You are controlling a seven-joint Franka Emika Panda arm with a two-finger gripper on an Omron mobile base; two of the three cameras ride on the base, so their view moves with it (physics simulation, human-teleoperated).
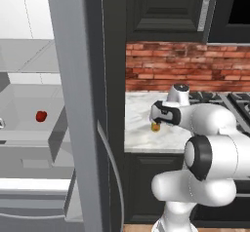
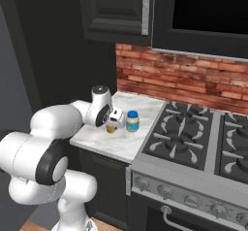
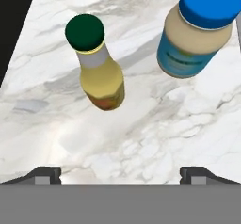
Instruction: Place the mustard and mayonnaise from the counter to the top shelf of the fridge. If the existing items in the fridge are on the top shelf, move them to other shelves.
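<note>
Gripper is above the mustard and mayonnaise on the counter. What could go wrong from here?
1. The mustard and mayonnaise stand near each other; a finger of the open gripper descending on the bottle might nudge the jar.
2. The mustard sits left of the gripper's centre in the hand view, so closing now could tip it.
3. A red fruit sits inside the fridge; placing items could bump it.

Mustard (image 3: 98, 68) upright on counter (image 3: 155, 133), near blue-lidded mayonnaise (image 3: 197, 32); red fruit (image 1: 41, 115) in fridge (image 1: 29, 128).
</note>
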